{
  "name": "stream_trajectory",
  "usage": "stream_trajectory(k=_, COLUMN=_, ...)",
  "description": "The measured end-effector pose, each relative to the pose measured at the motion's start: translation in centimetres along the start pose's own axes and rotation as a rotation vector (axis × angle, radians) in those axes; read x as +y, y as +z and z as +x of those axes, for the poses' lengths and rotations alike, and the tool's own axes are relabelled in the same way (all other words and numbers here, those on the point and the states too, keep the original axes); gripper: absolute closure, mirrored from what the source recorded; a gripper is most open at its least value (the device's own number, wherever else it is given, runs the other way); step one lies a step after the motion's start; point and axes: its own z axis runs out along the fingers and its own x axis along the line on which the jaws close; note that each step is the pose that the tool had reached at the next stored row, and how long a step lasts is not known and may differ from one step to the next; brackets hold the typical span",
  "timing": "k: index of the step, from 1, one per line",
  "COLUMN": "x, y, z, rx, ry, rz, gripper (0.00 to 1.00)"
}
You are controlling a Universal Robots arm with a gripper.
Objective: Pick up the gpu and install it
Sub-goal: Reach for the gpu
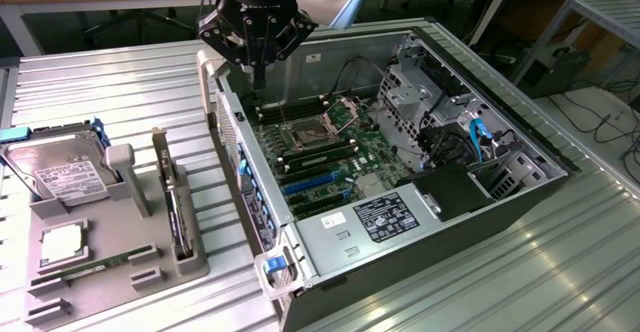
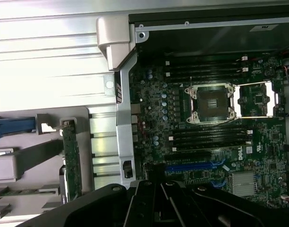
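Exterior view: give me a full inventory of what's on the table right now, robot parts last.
table: one, silver slatted metal, under everything
computer case: one, dark grey, lying open at the exterior view's right
motherboard: one, green, inside the case
power supply: one, grey with a label, in the case's near end
cables: a few, blue, inside the case
tray: one, grey, at the exterior view's left
hard drive: one, silver, propped at the tray's far end
gpu: one, green, standing on edge in the tray, on the side nearest the case
processor: one, silver, flat in the tray
memory stick: one, green, flat in the tray
pincer: one, black, shut and empty, above the case's far corner
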Motion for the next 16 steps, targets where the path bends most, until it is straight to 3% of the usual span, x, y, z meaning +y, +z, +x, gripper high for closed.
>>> stream_trajectory(k=16, x=-0.18, y=-0.04, z=1.2, rx=0.0, ry=0.0, rz=0.0, gripper=0.89)
